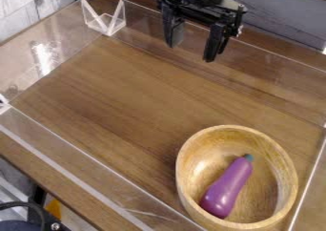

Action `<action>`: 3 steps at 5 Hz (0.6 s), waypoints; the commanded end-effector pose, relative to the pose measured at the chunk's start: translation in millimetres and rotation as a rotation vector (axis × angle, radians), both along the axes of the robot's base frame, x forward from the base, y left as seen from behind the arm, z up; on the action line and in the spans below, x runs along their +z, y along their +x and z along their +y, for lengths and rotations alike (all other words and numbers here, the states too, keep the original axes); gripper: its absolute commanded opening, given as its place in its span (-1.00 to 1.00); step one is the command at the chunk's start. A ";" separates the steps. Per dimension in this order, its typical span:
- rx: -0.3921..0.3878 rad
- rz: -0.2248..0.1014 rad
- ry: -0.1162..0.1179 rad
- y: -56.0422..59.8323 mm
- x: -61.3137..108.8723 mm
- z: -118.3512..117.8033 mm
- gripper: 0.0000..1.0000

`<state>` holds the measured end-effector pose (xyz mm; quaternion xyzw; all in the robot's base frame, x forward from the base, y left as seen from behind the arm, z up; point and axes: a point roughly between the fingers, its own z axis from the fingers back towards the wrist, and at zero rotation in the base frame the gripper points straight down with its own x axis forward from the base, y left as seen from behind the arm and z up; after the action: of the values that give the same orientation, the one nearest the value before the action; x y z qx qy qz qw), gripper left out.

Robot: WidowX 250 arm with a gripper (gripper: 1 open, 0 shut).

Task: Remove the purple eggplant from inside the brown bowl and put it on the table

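Observation:
A glossy purple eggplant lies inside the brown bowl at the lower right, its dark stem tip pointing up and to the right. The wooden bowl rests on the table. My gripper hangs at the top centre, pointing down, far from the bowl. Its black fingers stand apart with nothing between them, so it is open.
Clear acrylic walls edge the tabletop on the left, front and back. A clear folded acrylic piece stands at the back left corner. The bowl sits close to the front right edge.

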<state>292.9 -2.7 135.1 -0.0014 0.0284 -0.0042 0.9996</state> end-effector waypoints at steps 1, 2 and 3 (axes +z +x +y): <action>-0.021 0.017 -0.004 -1.0 -2.5 0.9 1.00; -0.061 0.032 -0.023 -13.7 -4.0 -10.2 1.00; -0.018 0.024 -0.041 -27.7 -6.0 -24.6 1.00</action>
<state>262.8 -26.6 116.4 -0.0201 0.0670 -0.0136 0.9975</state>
